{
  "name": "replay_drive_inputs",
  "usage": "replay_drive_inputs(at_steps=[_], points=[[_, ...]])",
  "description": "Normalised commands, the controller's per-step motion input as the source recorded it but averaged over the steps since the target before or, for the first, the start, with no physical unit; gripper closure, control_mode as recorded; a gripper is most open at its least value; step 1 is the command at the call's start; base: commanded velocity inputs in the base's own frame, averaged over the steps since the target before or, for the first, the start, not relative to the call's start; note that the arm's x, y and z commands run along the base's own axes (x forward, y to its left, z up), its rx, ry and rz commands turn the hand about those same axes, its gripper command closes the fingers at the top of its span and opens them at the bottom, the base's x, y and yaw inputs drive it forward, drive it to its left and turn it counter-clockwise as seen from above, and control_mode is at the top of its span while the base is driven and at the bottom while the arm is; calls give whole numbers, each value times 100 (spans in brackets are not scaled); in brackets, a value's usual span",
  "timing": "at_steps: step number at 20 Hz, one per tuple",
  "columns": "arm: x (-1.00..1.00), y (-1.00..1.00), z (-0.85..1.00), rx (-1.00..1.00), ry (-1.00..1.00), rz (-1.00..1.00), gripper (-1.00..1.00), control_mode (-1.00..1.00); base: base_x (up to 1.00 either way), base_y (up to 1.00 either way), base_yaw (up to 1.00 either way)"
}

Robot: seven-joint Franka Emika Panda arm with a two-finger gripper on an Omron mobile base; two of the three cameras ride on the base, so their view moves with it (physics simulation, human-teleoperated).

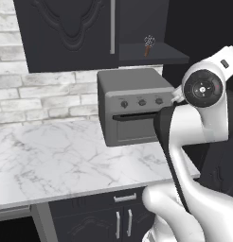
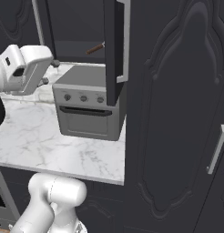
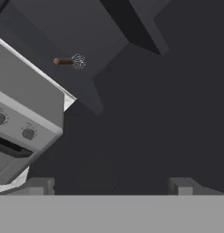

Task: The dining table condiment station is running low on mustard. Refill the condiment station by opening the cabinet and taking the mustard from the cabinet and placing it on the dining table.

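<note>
– Cabinet doors, how do they stand?
– It hangs on the brick wall above the toaster oven. The door up and to the left of the oven is shut, its silver bar handle vertical. The compartment straight above the oven is open, and its shelf shows bare dark board with a whisk lying on it.
– And the other door?
– In the right base view the open door is edge-on, swung out over the oven's front right corner, its lower edge hanging in front of the oven's top.
– Mustard?
– I cannot tell where it is.
– Gripper?
– In the hand view the gripper has its fingertips wide apart with nothing between them. It faces a dark recess beside the oven, the whisk beyond.
– Room to move?
– The marble surface left of the oven is bare to its front edge. Right of the oven, the right base view shows a tall dark panel close against the surface's end.
</note>
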Motion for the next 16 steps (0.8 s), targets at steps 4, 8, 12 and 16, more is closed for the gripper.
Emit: replay_drive_inputs(at_steps=[4,8,12,16], points=[[-2,40,1,-1,-3,0,-100,-100,0,0,0],[-12,78,4,0,-7,0,-100,-100,0,0,0],[-8,69,0,6,-15,0,-100,-100,0,0,0],[-2,64,-3,22,-18,7,-100,-100,0,0,0]])
